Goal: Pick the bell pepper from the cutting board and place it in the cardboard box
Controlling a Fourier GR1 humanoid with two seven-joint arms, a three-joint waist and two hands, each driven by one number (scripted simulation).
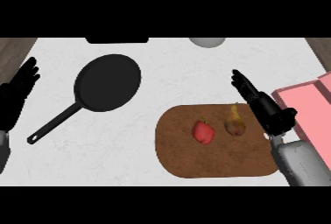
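- Bell pepper [203, 132] red, on the cutting board [213, 162], stem toward 12 o'clock, long axis 12 to 6.
- Lies at about 8 o'clock from the right hand [262, 105]; fingers straight, nothing held, the nearer hand.
- Left hand [18, 89] resting released at worktop's [181, 74] 9 o'clock edge.
- Pink box [309, 105] at 3 o'clock; contents hidden.

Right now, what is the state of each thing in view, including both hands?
Bell pepper: on the cutting board, not held.
Pear: on the board, right of the pepper.
Pink box: at the right edge, cut off by the frame.
Pan: upright on the counter.
Right hand: open, fingers straight, beside the board.
Left hand: open, resting at the left edge.
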